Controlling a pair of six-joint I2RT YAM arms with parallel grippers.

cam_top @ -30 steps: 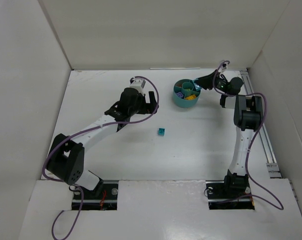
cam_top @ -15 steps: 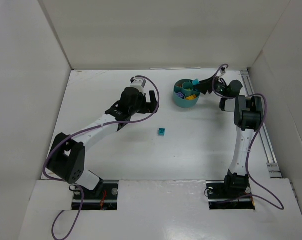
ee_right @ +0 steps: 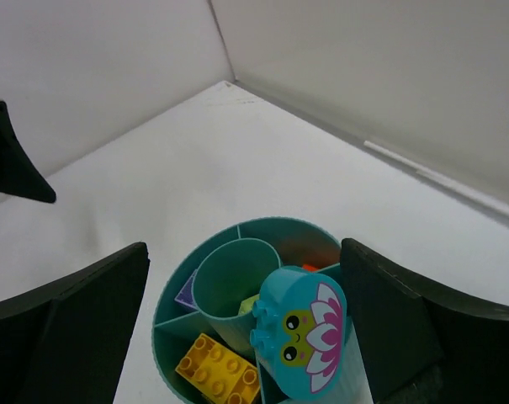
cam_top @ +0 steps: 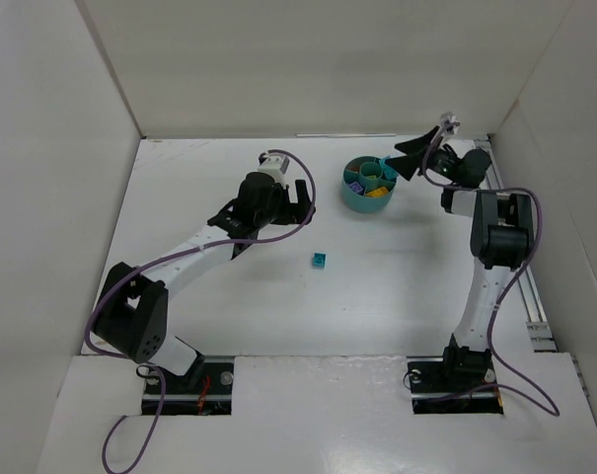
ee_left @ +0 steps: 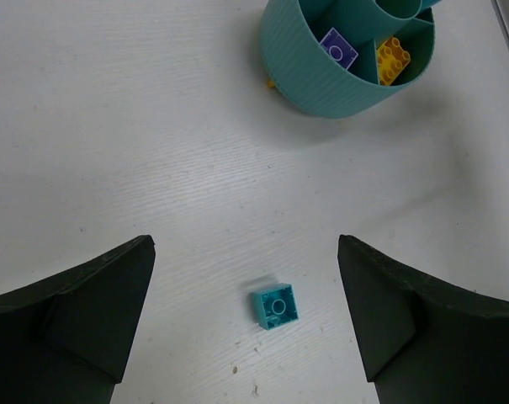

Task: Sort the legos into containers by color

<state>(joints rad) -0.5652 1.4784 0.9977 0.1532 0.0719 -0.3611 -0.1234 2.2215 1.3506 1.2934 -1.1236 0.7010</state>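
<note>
Right arm's elbow has swung outward since a second ago; the right claw (cam_top: 401,163), fingers spread wide and empty, sits just beside the round teal tub (cam_top: 360,201) far across the counter (cam_top: 229,316). A teal rounded piece (ee_right: 300,332) with a flower face leans inside the tub's rim beside a yellow brick (ee_right: 218,368). The left claw (ee_left: 246,244), also wide, hangs over a lone teal brick (ee_left: 276,307), well apart from the tub.

Round teal tub (ee_left: 321,80), upright; its wedge compartments hold a purple brick (ee_left: 338,50) and a yellow brick (ee_left: 392,61). A frog-printed teal piece (ee_right: 300,332) rests tilted on top. One teal brick (ee_left: 276,307) lies on the tabletop (ee_left: 136,126), well apart.
</note>
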